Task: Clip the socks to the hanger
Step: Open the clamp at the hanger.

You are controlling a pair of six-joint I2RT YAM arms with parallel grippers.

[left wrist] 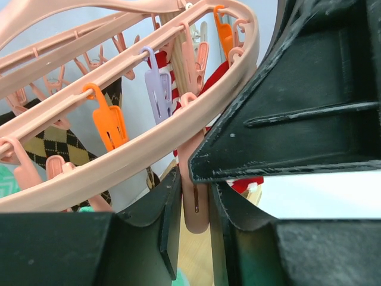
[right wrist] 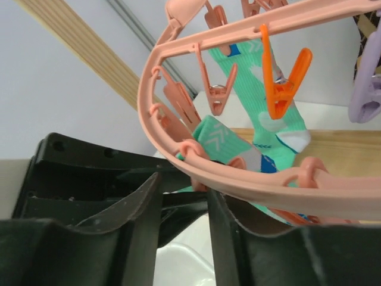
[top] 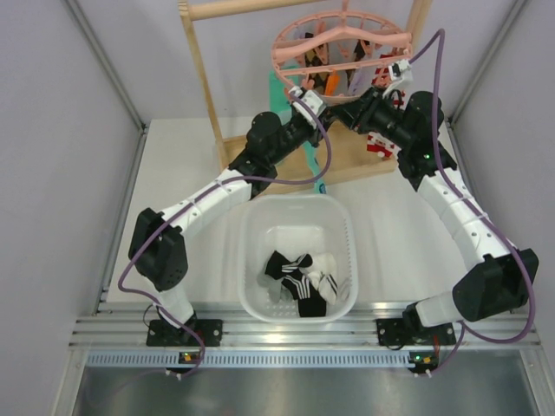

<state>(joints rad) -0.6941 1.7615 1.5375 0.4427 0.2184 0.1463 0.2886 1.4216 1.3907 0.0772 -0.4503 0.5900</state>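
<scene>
The left gripper (left wrist: 195, 186) is pinched narrow on a pink clip peg (left wrist: 196, 217) dangling from the hanger (left wrist: 119, 161), whose ring passes just above its fingers. The right gripper (right wrist: 183, 192) sits just under that ring with its jaws slightly parted; I cannot tell whether they hold anything. The socks (top: 299, 282) lie well away from both grippers, in the white basket (top: 251, 217).

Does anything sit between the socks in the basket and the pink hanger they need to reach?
Nothing covers the socks in the open white basket. The left gripper, closed on a pink clip peg, and the right gripper crowd the hanger's near rim; neither holds a sock.
</scene>
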